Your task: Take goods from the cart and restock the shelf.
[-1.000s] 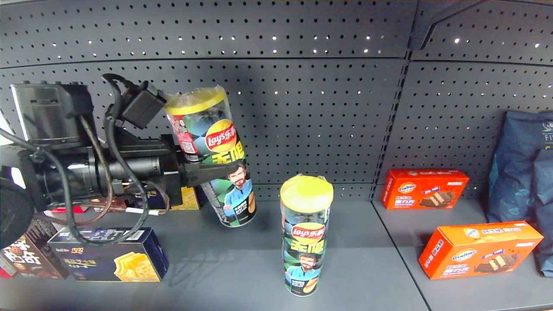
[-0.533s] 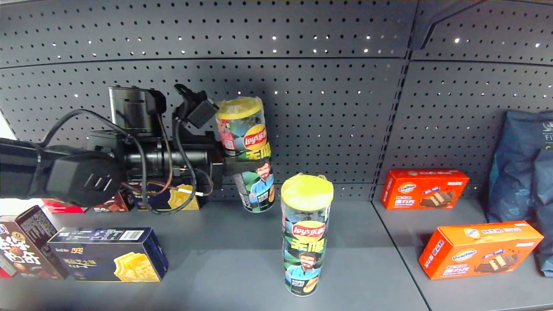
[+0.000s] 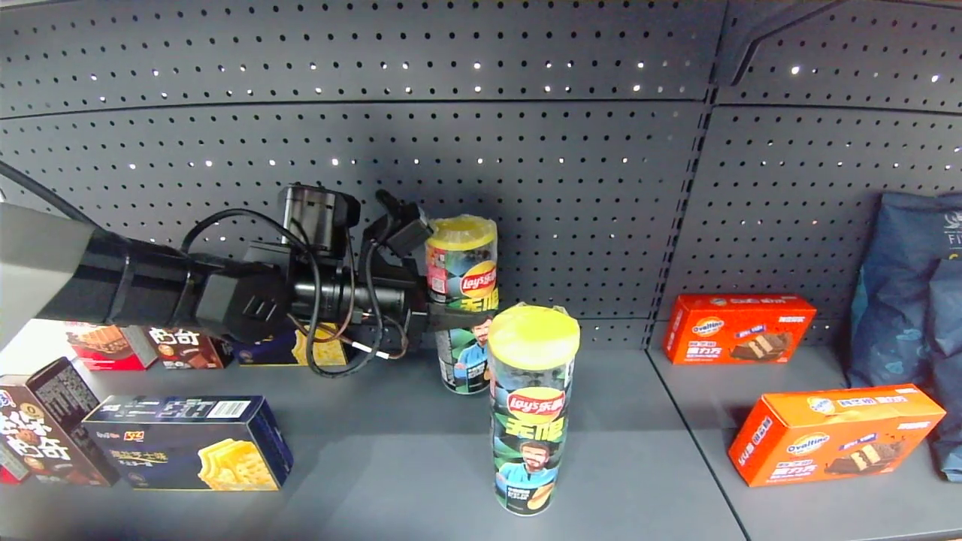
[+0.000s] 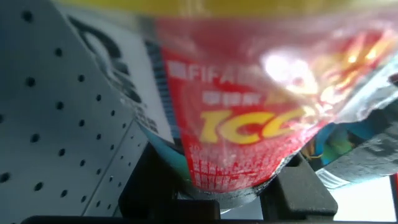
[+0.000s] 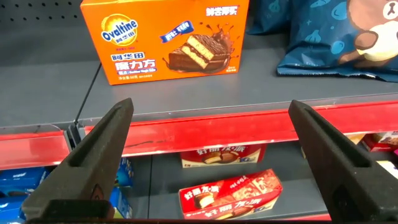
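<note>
Two tall chips cans with yellow lids are on the grey shelf (image 3: 391,451). One can (image 3: 533,406) stands free near the shelf's front middle. The other chips can (image 3: 462,278) is upright just behind it and to its left, close to the pegboard, with my left gripper (image 3: 457,317) shut around its middle. Its base is at or just above the shelf board; I cannot tell which. In the left wrist view the held can (image 4: 249,124) fills the space between the left gripper's (image 4: 224,196) fingers. My right gripper (image 5: 214,168) is open and holds nothing, facing a lower shelf front.
Two orange boxes (image 3: 736,327) (image 3: 834,432) lie on the right shelf section beside dark blue bags (image 3: 909,300). A dark blue cracker box (image 3: 188,443) and brown boxes (image 3: 45,436) sit at the front left. The right wrist view shows an orange box (image 5: 165,40) above a red shelf edge (image 5: 217,134).
My left arm has carried the can rightward, deeper into the shelf and lower. The can has gone from tilted to upright and now stands behind the front can.
</note>
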